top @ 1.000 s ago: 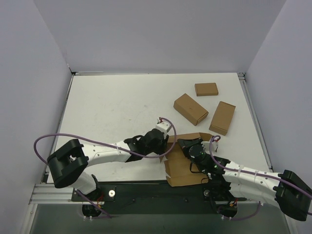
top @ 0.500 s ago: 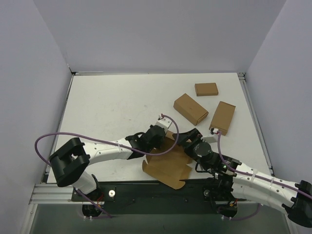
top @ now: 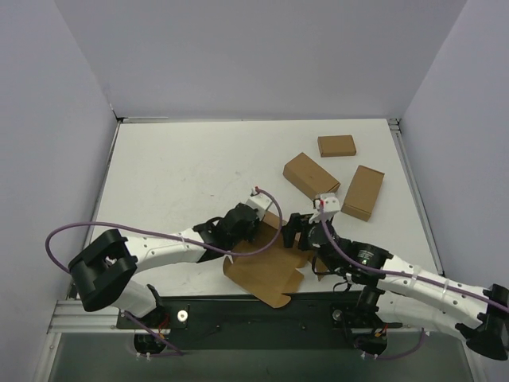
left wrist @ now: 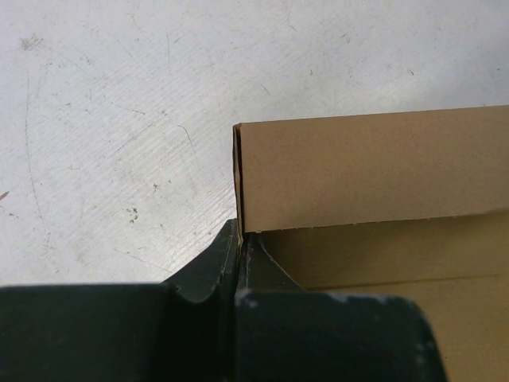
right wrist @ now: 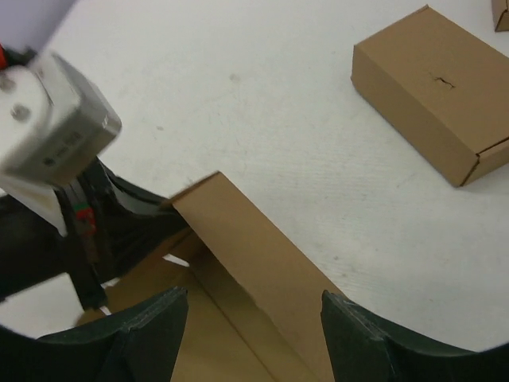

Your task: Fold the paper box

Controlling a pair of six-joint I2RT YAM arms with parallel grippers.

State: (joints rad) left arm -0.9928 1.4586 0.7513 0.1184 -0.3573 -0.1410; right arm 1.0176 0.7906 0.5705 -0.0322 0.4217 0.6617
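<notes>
**A:** What is shown from above, and how much of the work is judged done?

**B:** The paper box [top: 266, 274] is seen near the front edge of the table [top: 175, 175], spread largely flat as a blank. Only its far side is lifted off the surface. The side pieces and tabs are seen unfolded, so the task is judged to be at an early stage, with nearly all the creasing and tucking left. Three small closed boxes [top: 312, 177] are seen well apart from it, farther back on the right.

**A:** What is added by the left wrist view?

**B:** The left gripper [left wrist: 238, 239] is seen pressed together on the end edge of the raised flap [left wrist: 374, 167]. The flap is held upright over the base panel.

**A:** And by the right wrist view?

**B:** The right gripper [right wrist: 250, 301] is seen spread wide, with nothing pinched. It is poised over the blank, with the raised flap running between its fingers. Whether the cardboard is touched cannot be told. One of the small boxes is seen beyond, on the bare table.

**A:** Can any brand or writing be read?

**B:** None is found on the cardboard. Faint marks are seen on a white housing [right wrist: 52, 119] by the other wrist, but they cannot be read.
</notes>
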